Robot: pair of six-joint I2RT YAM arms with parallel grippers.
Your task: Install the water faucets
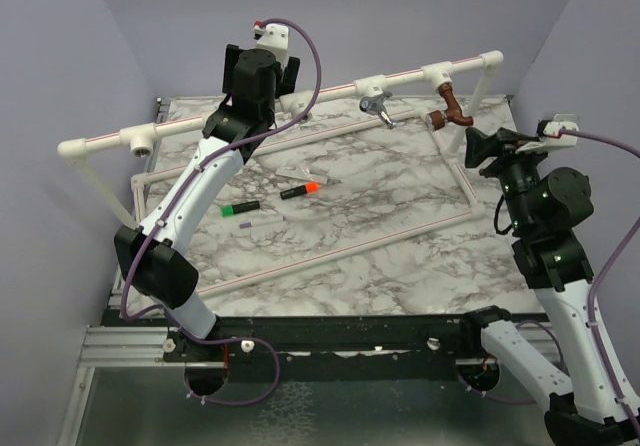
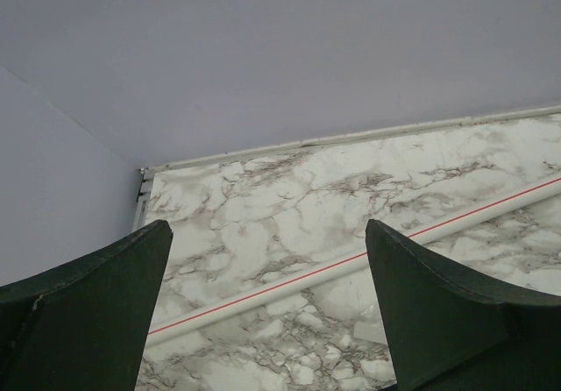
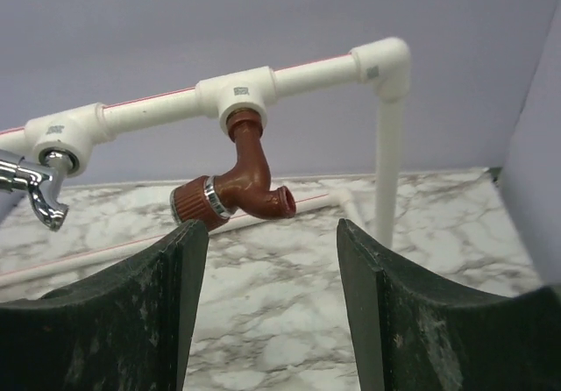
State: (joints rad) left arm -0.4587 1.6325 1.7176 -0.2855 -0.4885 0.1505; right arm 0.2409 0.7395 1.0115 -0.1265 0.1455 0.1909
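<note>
Left claw (image 2: pixel 267 233) spread above marble table (image 2: pixel 289 194) near back edge, right claw (image 3: pixel 272 229) spread — holding nothing — near copper faucet (image 3: pixel 244 181)

I count two small curved metal faucets: one copper-brown faucet (image 3: pixel 244 181) and one shiny chrome faucet (image 1: pixel 376 107). I also count two dark-bodied marker pens: one orange-capped pen (image 1: pixel 300 190), one green-capped pen (image 1: pixel 240 208).

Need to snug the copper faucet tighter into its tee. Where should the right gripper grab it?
Likely the thick lower body of the copper faucet, between ribbed knob and spout mouth, approached straight from the front, where the open right gripper faces it. Its neck hangs vertically from the tee, so that sideways body gives leverage for turning.
</note>
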